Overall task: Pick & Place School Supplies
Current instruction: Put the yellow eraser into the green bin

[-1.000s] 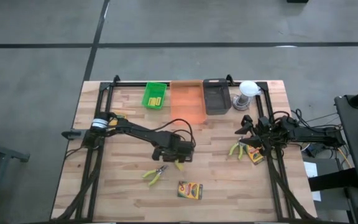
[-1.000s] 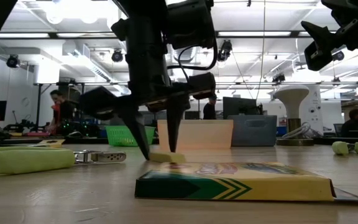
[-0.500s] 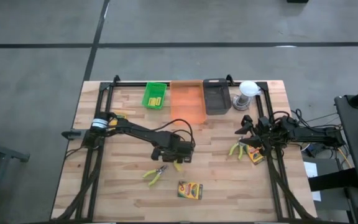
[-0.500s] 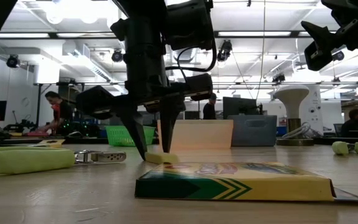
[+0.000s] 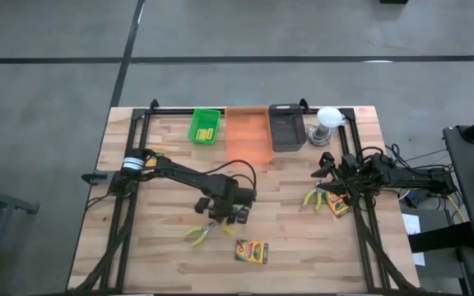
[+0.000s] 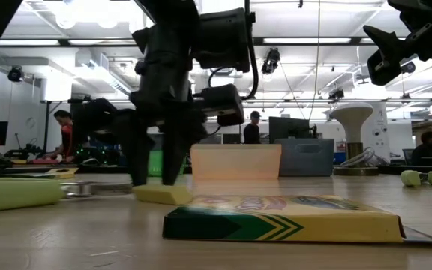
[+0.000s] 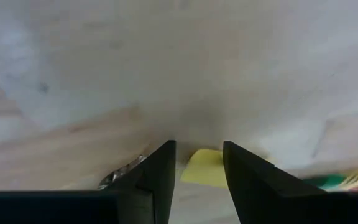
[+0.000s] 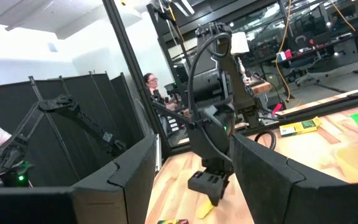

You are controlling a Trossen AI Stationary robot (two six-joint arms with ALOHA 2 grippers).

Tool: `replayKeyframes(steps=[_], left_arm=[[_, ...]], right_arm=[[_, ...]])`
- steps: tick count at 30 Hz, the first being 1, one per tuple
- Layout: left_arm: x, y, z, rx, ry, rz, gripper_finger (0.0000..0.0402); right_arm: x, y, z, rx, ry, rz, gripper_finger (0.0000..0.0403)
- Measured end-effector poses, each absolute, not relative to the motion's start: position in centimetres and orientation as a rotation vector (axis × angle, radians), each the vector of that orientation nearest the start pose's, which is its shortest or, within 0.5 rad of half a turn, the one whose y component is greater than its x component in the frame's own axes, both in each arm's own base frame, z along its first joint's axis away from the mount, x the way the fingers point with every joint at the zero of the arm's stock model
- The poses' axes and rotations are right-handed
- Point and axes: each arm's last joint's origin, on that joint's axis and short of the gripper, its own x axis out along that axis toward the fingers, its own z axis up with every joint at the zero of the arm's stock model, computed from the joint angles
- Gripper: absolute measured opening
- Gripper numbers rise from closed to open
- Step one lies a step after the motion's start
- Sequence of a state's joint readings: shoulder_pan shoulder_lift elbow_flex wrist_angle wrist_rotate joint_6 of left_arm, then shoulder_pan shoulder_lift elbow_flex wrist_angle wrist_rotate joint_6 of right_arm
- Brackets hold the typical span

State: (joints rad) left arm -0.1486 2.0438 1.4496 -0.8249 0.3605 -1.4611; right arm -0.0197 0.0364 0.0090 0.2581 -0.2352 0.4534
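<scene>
We log a short yellow block [image 6: 161, 195] flat on the counter [image 5: 155, 247], long axis level; left pincer [image 6: 150, 178] part open just over it; right pincer [image 5: 322, 174] apart, empty.

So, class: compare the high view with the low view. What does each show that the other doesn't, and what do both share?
Only the high view shows the whole layout: the right gripper at the table's right edge beside pliers, and yellow blocks inside the green tray.

Only the low view shows the room behind, with a person.

Both show the left gripper down at the yellow block, near the crayon box.
</scene>
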Motion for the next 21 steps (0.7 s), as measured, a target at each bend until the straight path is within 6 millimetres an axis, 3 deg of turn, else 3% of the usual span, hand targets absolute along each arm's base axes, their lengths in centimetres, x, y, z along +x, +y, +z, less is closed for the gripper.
replayKeyframes(steps=[11, 17, 21], left_arm=[[38.3, -7.0, 16.0, -1.308, 1.567, 0.618, 0.0140], [39.5, -6.6, 18.6, -1.219, 1.357, 0.659, 0.0140], [40.2, -7.3, 21.4, -1.017, 1.138, 0.655, 0.0140]], right_arm=[[9.6, 0.5, 18.8, 0.420, -0.176, 0.262, 0.0201], [9.6, 0.5, 18.8, 0.420, -0.177, 0.262, 0.0201], [9.6, 0.5, 18.8, 0.420, -0.177, 0.263, 0.0201]])
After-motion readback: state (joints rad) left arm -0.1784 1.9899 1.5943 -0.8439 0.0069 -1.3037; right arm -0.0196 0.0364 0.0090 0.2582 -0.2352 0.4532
